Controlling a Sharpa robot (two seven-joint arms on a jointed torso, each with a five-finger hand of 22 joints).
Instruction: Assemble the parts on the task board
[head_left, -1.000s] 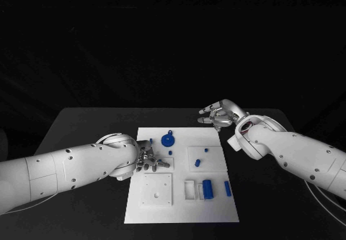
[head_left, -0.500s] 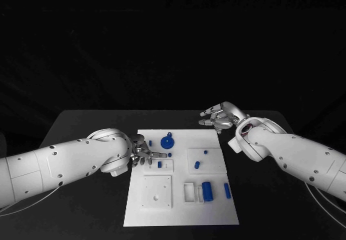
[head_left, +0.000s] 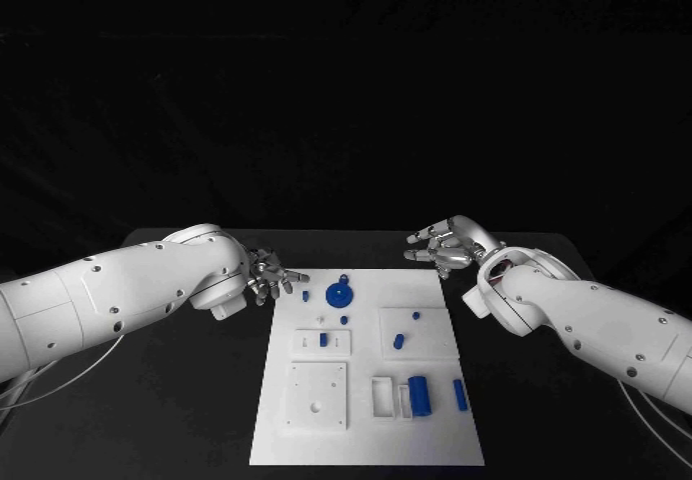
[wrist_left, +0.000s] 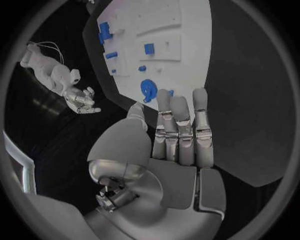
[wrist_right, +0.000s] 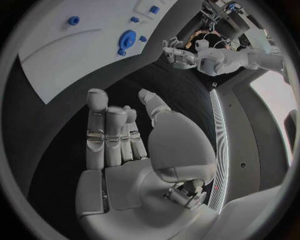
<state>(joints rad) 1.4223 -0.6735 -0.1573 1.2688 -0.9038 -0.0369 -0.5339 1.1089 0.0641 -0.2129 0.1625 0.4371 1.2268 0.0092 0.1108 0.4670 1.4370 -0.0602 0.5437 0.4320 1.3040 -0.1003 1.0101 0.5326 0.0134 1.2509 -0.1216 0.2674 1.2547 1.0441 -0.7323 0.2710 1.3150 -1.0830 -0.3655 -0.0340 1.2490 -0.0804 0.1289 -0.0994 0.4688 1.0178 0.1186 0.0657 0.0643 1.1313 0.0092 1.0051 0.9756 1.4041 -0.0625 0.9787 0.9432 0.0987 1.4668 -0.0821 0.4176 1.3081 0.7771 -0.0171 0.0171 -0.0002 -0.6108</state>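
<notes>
Silver left hand (head_left: 267, 276) empty, apparently clear of task board (head_left: 433, 440)

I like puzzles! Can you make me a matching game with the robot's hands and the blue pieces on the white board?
Things:
1. silver left hand
2. silver right hand
3. round blue disc
4. blue cylinder

Places:
A. near end of the white task board
B. far end of the board
C. over black table, beside board's left edge
D. beyond board's far right corner

Pairs: 1-C, 2-D, 3-B, 4-A
</notes>
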